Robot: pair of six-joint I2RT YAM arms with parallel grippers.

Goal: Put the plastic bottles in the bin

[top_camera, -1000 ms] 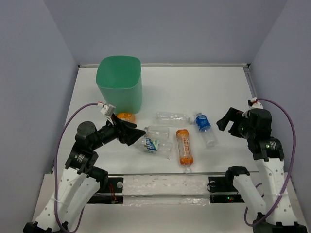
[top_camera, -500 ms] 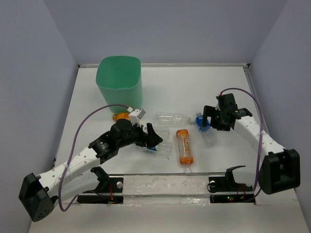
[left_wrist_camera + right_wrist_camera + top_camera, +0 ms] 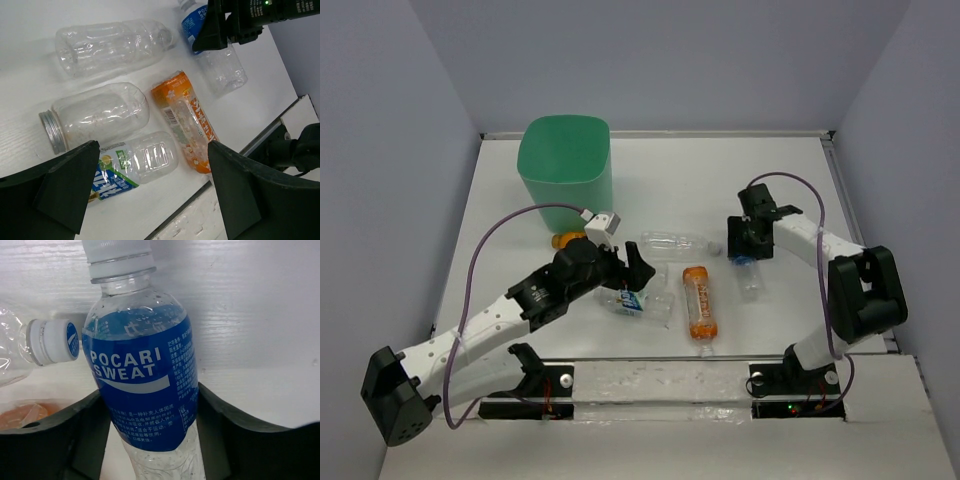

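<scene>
our right claw (image 3: 744,247) reads as clamped on the blue-label bottle (image 3: 141,375), with a finger against each side of its label. the bottle lies on the bench (image 3: 760,180), not yet lifted. our left claw (image 3: 152,150) hangs with its jaws wide apart above a clear bottle with a metal cap (image 3: 97,117), and the orange bottle (image 3: 187,122) lies just beside that. the bin (image 3: 570,195) stands well apart, at the far left corner. we judge this to be the grasp step for one bottle. the next move calls for a lift clear of the neighbouring bottles, then a long carry across to the bin's mouth without the bottle slipping out.
</scene>
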